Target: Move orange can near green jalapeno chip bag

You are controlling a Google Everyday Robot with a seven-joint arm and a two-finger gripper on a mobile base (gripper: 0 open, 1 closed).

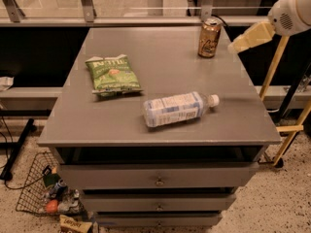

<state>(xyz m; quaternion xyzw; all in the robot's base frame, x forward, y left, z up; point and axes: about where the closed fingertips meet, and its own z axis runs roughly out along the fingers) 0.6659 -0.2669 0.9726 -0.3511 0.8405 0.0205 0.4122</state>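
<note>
Orange can [209,31] stands upright at the tabletop's [160,125] far right corner. My gripper [238,42] hovers just right of it; I cannot tell its state. I should grasp mid-body, level, then carry left toward the green jalapeno chip bag [112,74].

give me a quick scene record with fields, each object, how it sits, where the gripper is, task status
orange can: upright, far right corner of the table
green jalapeno chip bag: lying flat, left side, well apart from the can
water bottle: on its side, front middle, cap pointing right
gripper: in the air just right of the can, small gap between them
table: gray top, drawers below
status: can not yet near the bag
</note>
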